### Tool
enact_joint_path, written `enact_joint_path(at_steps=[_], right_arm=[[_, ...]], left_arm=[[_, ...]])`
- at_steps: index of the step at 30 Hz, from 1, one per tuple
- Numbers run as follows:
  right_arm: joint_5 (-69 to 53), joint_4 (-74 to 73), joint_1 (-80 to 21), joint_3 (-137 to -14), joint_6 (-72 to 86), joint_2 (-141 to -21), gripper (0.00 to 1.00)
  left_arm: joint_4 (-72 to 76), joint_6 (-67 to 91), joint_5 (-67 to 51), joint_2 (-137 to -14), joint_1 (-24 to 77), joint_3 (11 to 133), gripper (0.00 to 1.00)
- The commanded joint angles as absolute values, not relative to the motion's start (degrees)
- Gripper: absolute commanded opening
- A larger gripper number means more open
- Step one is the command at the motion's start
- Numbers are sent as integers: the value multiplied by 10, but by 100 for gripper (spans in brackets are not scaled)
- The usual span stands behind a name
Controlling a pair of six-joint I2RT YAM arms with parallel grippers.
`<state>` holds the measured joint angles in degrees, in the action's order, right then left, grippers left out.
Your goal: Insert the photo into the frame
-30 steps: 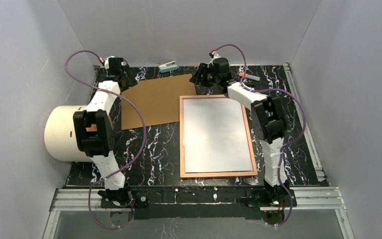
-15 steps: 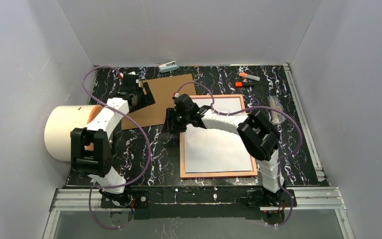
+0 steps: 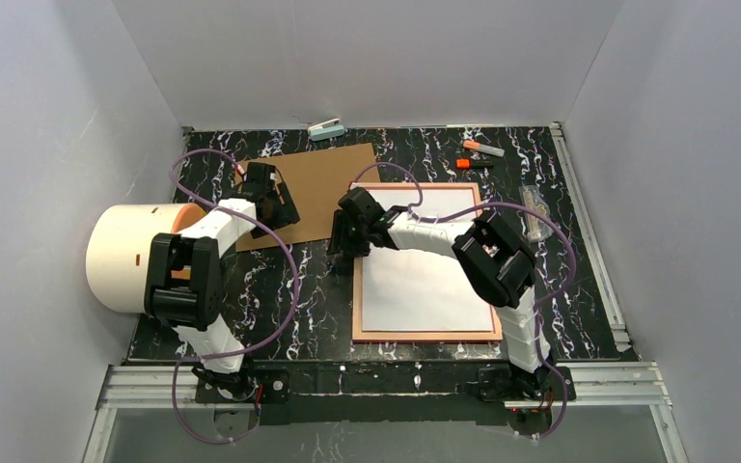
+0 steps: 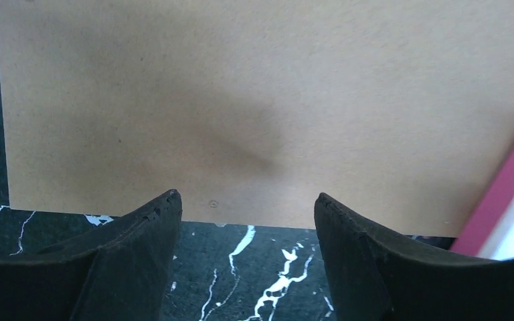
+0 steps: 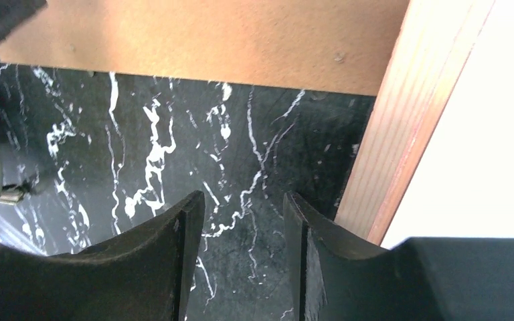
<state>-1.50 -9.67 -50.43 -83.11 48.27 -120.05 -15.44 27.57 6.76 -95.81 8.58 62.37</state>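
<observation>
Right claw (image 3: 343,237) is released: fingers apart, only black table showing between them in the right wrist view (image 5: 244,200). It sits just off the frame's left edge, near the far-left corner. Cannot tell if the tips touch the table.

Left claw (image 3: 276,199) is also released, with a gap between its fingers and nothing gripped (image 4: 244,200). It is left of the frame, at the near edge of the cardboard backing board, tips pointing at that edge.

The photo (image 3: 425,280) lies white back up inside the frame, flat, filling nearly the whole opening. Its white sheet shows beside the frame edge in the right wrist view (image 5: 482,167).

The frame (image 3: 425,337) lies flat on the table, wood-coloured side up, long side running near to far. The wood edge is in the right wrist view (image 5: 401,134), and a pink strip of it is at the right of the left wrist view (image 4: 508,194).

The cardboard backing board (image 3: 318,183) is flat, left of the frame and a bit further back, its right corner just beside the frame's far-left corner; whether they overlap I cannot tell. It is also seen in the wrist views (image 4: 274,100) (image 5: 207,33).

The black marble-pattern table (image 3: 299,309) is under everything. A big white cylinder (image 3: 125,256) is well left of the frame, off the table's left edge. A small stapler-like thing (image 3: 326,128) is at the far edge, behind the board. Two orange-capped markers (image 3: 480,150) are behind the frame's far-right corner. A clear small item (image 3: 535,208) is just right of the frame.
</observation>
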Motion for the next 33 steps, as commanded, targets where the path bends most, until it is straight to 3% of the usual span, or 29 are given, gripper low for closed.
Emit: enact_joint_path(at_steps=[1,2,4,22,33], right_arm=[[87,-175,-496,-814,459,-1191,56],[92,-178,-496,-807,453,-1185,60],[101,-188,-493,-799,441,-1173,54],[64,-226,-432,-756,367,-1121,54],[50,-210,-402,-767,354,-1121,61]], left_arm=[[-150,278,103,-970,83,612,70],[-152,278,107,-973,83,613,70],[-155,279,112,-976,83,613,70],[-180,270,135,-976,83,627,70],[-185,264,139,-975,83,649,71]])
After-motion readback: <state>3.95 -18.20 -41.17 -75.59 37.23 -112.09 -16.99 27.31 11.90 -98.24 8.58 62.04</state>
